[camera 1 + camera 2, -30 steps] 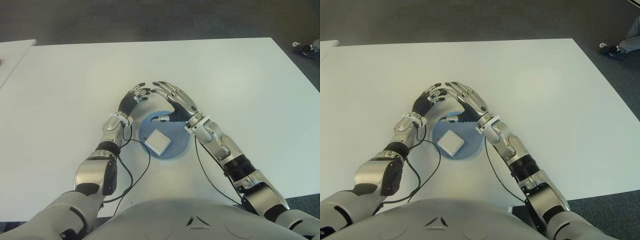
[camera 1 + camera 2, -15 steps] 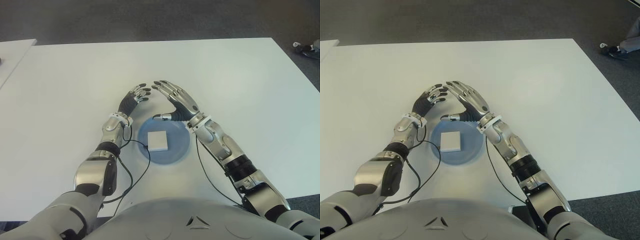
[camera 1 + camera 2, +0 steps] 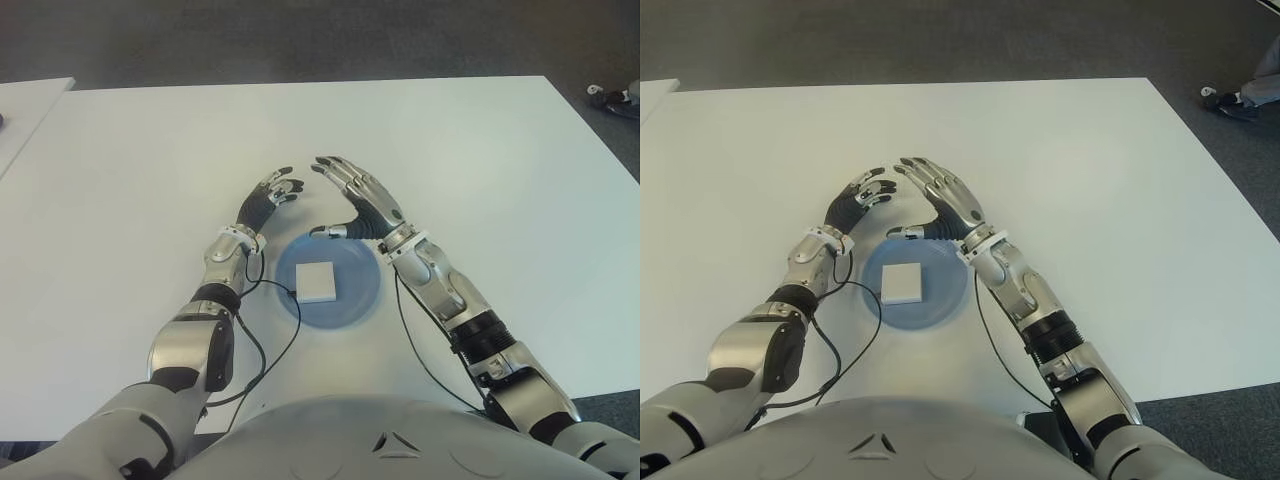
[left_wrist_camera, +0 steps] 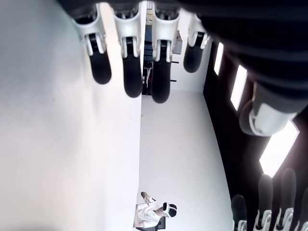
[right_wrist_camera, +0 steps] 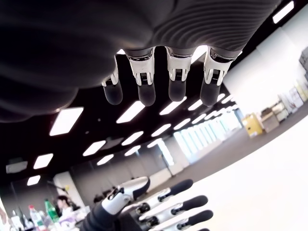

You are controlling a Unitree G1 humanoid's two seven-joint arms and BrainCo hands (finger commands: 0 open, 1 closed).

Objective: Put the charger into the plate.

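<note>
So we've got the charger [image 3: 318,282], a flat white square block with crisp corners, lying flat inside the plate [image 3: 362,299], a bit toward our left side of it, with blue rim showing all around it. The plate is a round, smooth, pale blue dish sitting on the white table [image 3: 480,160], close to the near edge. Our right hand [image 3: 360,203] shows just past the plate's far right rim, fingers spread and holding nothing, thumb tip over the rim. Our left hand [image 3: 270,198] shows just past the far left rim, fingers loosely relaxed and empty too. The two hands' fingertips are near each other but apart. A thin black cable [image 3: 262,350] loops beside the plate along our left arm. Loads of bare matte tabletop out to the far and side edges.
</note>
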